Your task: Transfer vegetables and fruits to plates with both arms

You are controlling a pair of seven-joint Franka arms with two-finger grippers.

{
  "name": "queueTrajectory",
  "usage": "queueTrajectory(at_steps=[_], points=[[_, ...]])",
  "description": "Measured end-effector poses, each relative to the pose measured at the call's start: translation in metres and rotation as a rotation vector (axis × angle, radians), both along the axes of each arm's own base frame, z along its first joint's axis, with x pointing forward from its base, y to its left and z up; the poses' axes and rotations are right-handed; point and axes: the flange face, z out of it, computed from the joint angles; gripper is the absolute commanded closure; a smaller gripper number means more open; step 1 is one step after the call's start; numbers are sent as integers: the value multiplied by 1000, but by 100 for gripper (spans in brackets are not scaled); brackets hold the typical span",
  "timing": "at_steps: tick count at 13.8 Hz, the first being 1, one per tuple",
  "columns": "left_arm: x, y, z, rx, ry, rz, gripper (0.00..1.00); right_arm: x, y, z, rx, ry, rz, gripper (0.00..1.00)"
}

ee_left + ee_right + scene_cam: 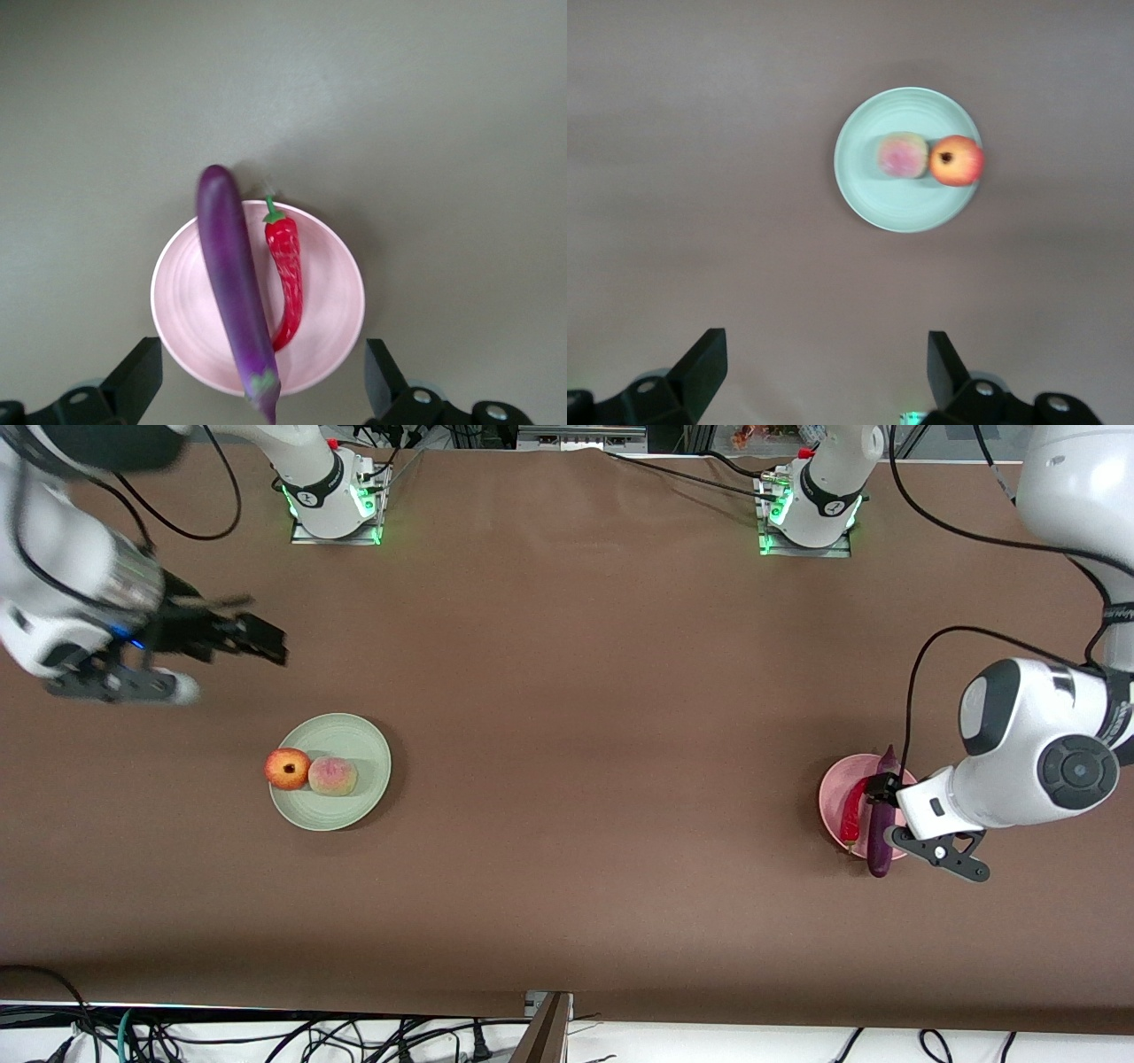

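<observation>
Both plates are sitting on the brown worktop point(567, 717), well apart.

The pale green plate point(350, 802) is lying toward the right arm's end. The peach point(333, 776) is resting on it near the middle, and the red-orange apple point(288, 768) is sitting on the plate's rim, touching the peach, stem pit facing up. Both are showing in the right wrist view too: peach point(902, 155), apple point(957, 160), green plate point(895, 204).

The pale pink plate point(833, 802) is lying toward the left arm's end. The red chili pepper point(852, 811) is resting inside it. The purple eggplant point(881, 824) is lying across the plate beside the chili, both ends overhanging the rim. Left wrist view: eggplant point(232, 283), chili point(287, 279), pink plate point(332, 301).

The left pincer point(881, 810) is hovering over the eggplant and pink plate, fingers point(133, 376) spread wide, gripping nothing.

The right pincer point(257, 638) is hanging over bare worktop, farther from the front camera than the green plate, fingers point(700, 367) spread wide, gripping nothing.
</observation>
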Motion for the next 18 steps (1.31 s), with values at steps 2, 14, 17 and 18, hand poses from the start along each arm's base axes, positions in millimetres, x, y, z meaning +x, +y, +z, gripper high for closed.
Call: queueTrajectory(at_steps=[2, 14, 17, 18], points=[[-9, -8, 49, 15, -26, -4, 0, -21, -20, 21, -14, -15, 10, 0], [-60, 2, 201, 7, -89, 354, 0, -56, -16, -13, -48, -41, 87, 0], [-93, -14, 214, -2, -136, 427, 0, -56, -16, -12, -48, -44, 87, 0], [-107, -14, 220, -5, -140, 434, 0, -55, -17, -12, -47, -50, 85, 0]])
